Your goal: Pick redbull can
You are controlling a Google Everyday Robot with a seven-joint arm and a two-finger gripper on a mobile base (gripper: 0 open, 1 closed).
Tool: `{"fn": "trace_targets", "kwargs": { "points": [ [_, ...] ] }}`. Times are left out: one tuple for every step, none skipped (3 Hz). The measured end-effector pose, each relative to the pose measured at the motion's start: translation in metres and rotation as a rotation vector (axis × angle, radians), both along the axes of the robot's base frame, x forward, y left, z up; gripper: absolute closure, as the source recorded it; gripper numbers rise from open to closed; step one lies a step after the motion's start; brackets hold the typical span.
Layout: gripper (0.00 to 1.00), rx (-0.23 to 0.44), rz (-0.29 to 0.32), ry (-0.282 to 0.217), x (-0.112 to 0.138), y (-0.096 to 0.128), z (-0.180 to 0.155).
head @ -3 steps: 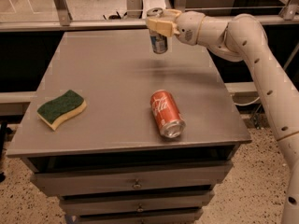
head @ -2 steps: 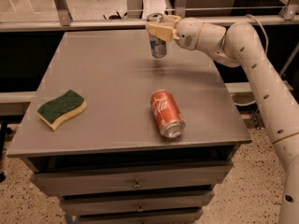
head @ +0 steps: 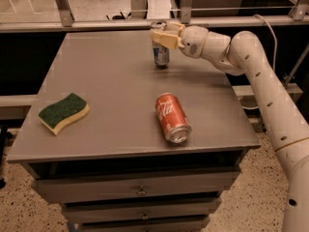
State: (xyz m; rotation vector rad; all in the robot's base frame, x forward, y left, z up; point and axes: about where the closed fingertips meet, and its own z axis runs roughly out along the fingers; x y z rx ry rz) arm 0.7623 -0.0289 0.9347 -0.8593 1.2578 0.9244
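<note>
The redbull can (head: 161, 54), slim and silver with bluish markings, stands upright near the far edge of the grey table (head: 96, 71). My gripper (head: 163, 35) reaches in from the right on the white arm, and its cream fingers are opening around the can's upper part. The can's base looks to be on or just above the tabletop.
A red cola can (head: 172, 117) lies on its side near the table's front right. A green and yellow sponge (head: 63, 112) lies at the front left. Drawers sit below the tabletop. A metal railing (head: 96, 23) runs behind the table.
The gripper and the redbull can have stayed at the far edge of the table, and the can has come lower toward the tabletop. The arm's elbow has shifted a little.
</note>
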Motion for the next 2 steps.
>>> {"fn": "trace_targets", "kwargs": {
  "points": [
    [0.37,0.004,0.012,0.007,-0.0017,0.0001,-0.006],
    [0.14,0.006,0.018,0.013,-0.0019,0.0001,-0.0095]
  ]
}}
